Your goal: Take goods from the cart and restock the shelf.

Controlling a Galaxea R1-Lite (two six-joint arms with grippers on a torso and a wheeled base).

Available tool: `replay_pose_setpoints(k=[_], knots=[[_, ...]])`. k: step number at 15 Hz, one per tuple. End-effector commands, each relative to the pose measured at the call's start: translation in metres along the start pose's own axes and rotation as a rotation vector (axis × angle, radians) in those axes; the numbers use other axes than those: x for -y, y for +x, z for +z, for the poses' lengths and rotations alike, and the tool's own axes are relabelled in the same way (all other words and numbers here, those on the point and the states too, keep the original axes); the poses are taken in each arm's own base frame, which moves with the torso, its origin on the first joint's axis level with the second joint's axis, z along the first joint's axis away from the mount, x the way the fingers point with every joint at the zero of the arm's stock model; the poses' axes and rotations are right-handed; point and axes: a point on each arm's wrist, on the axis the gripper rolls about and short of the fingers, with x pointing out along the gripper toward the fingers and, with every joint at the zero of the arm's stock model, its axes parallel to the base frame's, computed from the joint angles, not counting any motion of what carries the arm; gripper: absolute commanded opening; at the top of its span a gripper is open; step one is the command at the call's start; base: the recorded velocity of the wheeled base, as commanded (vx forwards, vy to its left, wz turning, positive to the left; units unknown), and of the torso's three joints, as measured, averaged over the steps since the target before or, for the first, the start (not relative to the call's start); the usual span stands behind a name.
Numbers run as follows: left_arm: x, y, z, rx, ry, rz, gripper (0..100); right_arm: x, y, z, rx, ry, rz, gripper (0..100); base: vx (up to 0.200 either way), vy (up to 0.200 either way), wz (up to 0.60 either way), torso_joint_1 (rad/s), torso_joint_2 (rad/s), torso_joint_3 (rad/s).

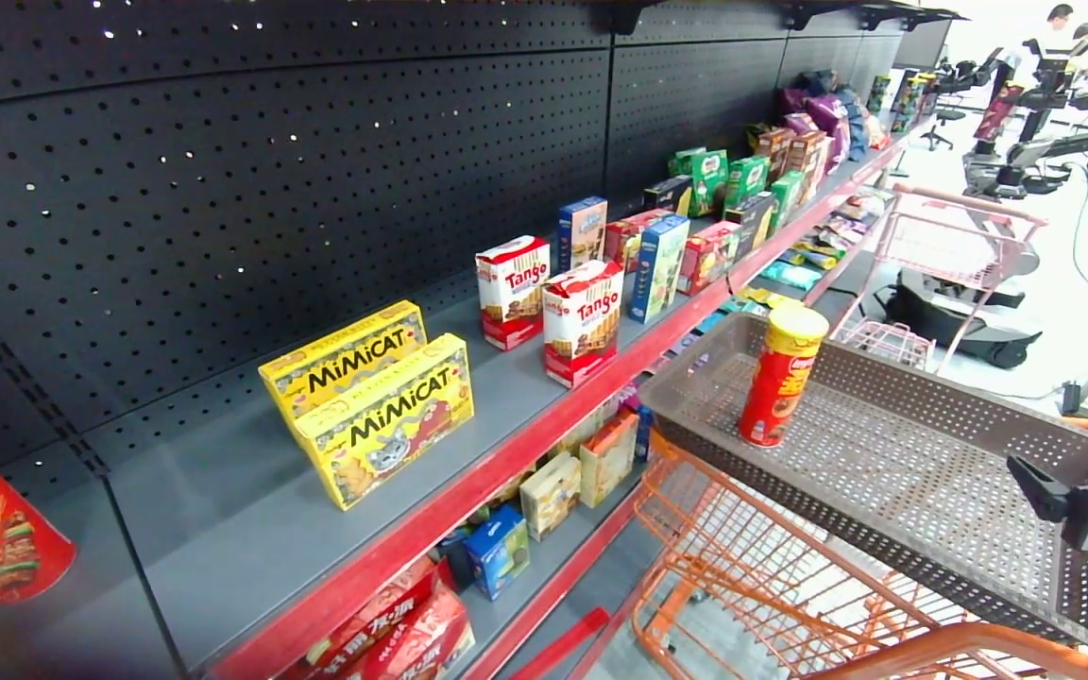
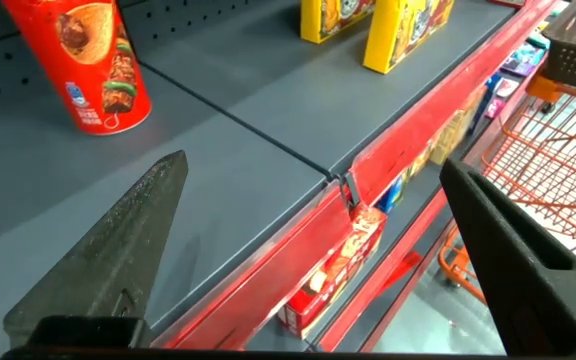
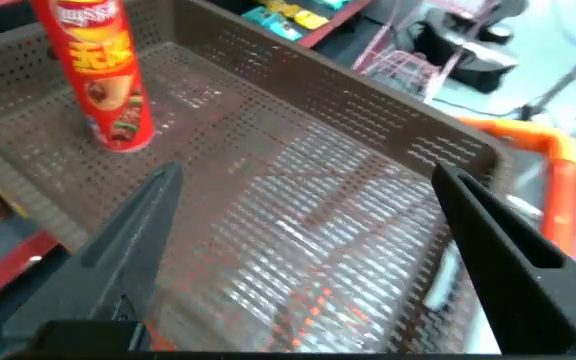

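The right pincer (image 3: 306,175) hangs open and empty over the near end of the brown basket (image 1: 931,472), which rides on the orange cart (image 1: 742,576). It is probably lined up to fetch stock. In the basket's far corner, on the shelf side, one red chips can (image 1: 783,376) stands upright, the only goods in it. Left of the basket, the left pincer (image 2: 313,165) is likewise spread and holds nothing, above the grey shelf (image 1: 223,510). Beyond it a second red can (image 2: 93,60) stands on the shelf, well left of the basket, seemingly already stocked. Yellow boxes (image 1: 383,416) stand between that can and the basket.
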Motion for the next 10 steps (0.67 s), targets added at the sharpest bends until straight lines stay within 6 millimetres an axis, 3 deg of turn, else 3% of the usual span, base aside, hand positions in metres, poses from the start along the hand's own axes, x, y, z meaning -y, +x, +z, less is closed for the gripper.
replay_pose_setpoints(k=[1, 4, 5, 10], knots=[[0.000, 0.000, 0.000, -0.001, 0.000, 0.001, 100, -0.007, 0.034, -0.009, -0.029, 0.044, 0.043, 100, 0.000, 0.000, 0.00, 0.000, 0.00, 0.000], [0.000, 0.000, 0.000, -0.001, 0.000, 0.001, 100, -0.019, 0.066, -0.018, -0.012, 0.063, 0.087, 100, 0.000, 0.000, 0.00, 0.000, 0.00, 0.000], [0.000, 0.000, 0.000, -0.001, 0.000, 0.001, 100, -0.033, 0.072, -0.025, -0.038, 0.061, 0.128, 100, 0.000, 0.000, 0.00, 0.000, 0.00, 0.000], [0.000, 0.000, 0.000, -0.001, 0.000, 0.001, 100, -0.059, 0.105, -0.012, 0.061, 0.044, 0.150, 100, 0.000, 0.000, 0.00, 0.000, 0.00, 0.000]])
